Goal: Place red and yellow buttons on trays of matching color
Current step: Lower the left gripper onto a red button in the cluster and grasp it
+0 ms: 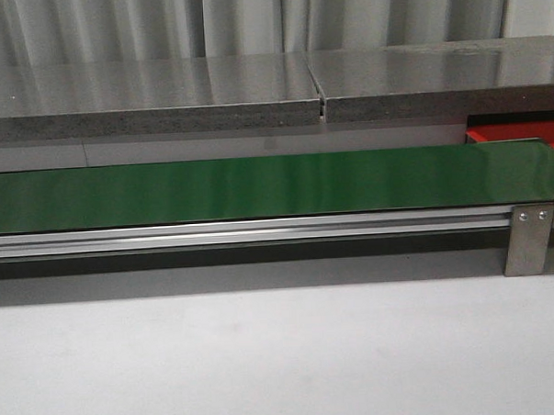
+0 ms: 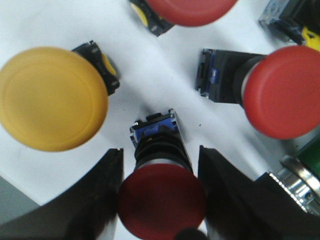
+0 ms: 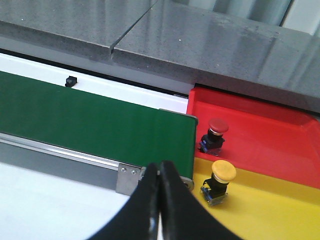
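1 red button (image 2: 161, 200) is held between my left gripper's (image 2: 160, 192) fingers; rigid, light, glossy cap, so I pinch its ribbed dark body. Right gripper (image 3: 159, 187) fingers together at 6 o'clock.

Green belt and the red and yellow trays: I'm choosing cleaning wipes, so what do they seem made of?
The long green belt looks like smooth rubber or PVC with a satin sheen, showing soft reflections. The flat red tray and flat yellow tray look like moulded plastic, semi-gloss, with rounded low rims. The belt's silver side rail looks like brushed aluminium.
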Available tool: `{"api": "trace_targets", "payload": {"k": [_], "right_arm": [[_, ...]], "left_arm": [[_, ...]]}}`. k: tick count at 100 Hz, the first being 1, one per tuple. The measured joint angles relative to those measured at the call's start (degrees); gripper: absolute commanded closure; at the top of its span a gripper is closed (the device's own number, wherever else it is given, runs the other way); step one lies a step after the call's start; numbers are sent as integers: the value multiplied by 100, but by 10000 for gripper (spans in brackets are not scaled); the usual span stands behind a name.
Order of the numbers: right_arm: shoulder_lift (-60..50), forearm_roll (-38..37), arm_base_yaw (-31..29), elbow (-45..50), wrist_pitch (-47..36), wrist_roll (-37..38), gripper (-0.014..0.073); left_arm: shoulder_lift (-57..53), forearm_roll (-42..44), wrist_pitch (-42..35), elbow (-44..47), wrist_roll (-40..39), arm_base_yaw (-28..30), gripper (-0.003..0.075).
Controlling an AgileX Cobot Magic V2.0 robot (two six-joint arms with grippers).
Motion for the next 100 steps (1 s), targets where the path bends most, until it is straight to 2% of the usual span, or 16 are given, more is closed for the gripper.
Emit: {"api": "trace_targets", "payload": {"k": [15, 33, 50, 76, 100], "right_arm": [[0, 0, 0, 0, 0, 0, 662], [0, 10, 0, 0, 0, 0, 662], [0, 10, 0, 0, 0, 0, 662], [0, 10, 0, 0, 0, 0, 662], [0, 10, 0, 0, 0, 0, 662]], "left_arm": [[-133, 0, -22, 0, 0, -38, 573], [-870, -31, -71, -9, 65, -67, 573], [-1230, -78, 363, -356, 270, -226, 573], [-1189, -11, 815, -1181, 311, -913, 573], [-696, 170, 945, -1455, 326, -1521, 573]]}}
